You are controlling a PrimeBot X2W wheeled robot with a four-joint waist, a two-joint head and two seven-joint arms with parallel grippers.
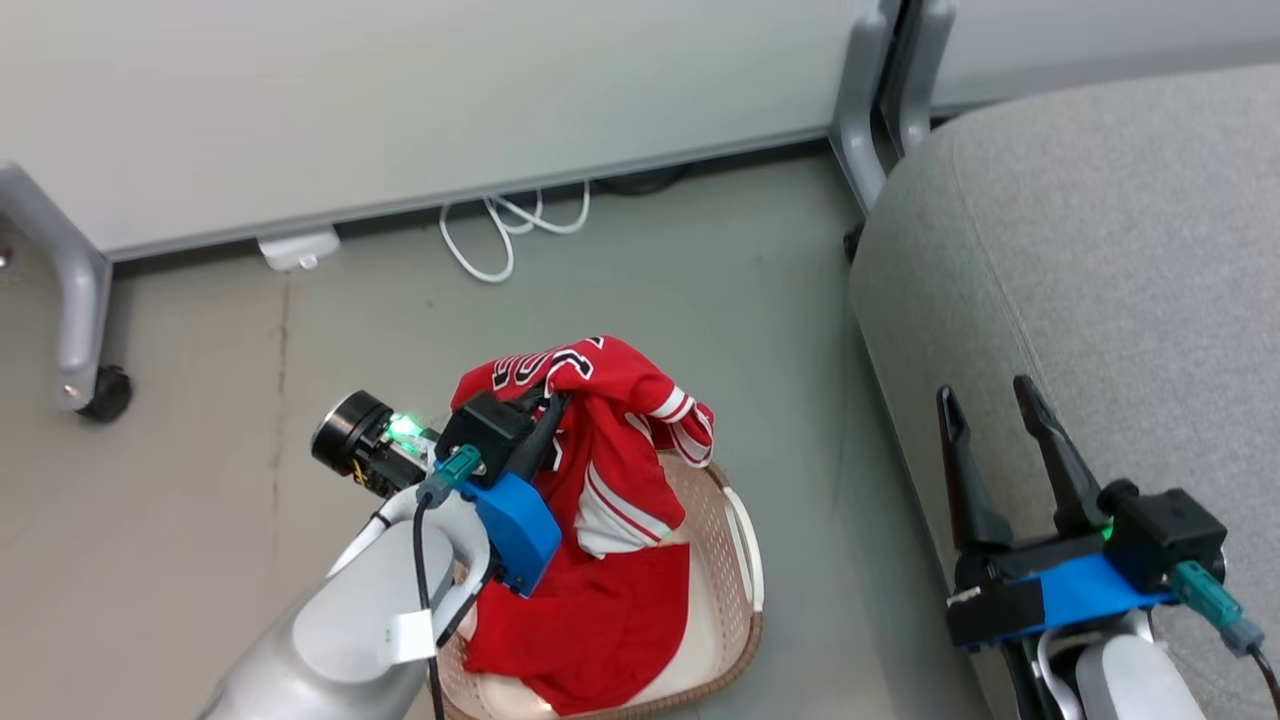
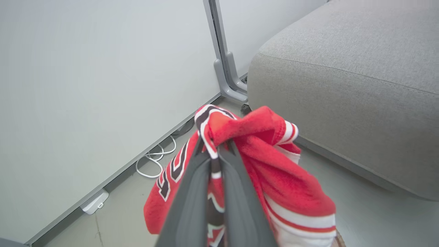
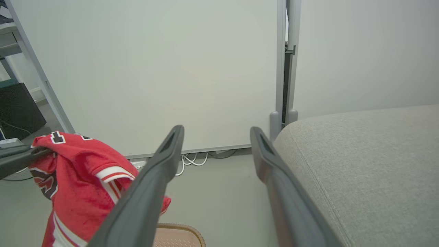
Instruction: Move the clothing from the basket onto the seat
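While my left gripper [image 2: 215,151] pinches the jersey [image 1: 610,440] above the near basket [image 1: 738,560], its black-and-white letters [image 1: 570,365] fold past reading. Head view shows red cloth [image 1: 600,620] inside the basket. My right gripper [image 1: 985,400] is spread at the seat [image 1: 1100,250], right.

Grey floor [image 1: 650,260] under basket [image 1: 722,520], white cable [image 1: 508,250], seat [image 1: 1100,250].
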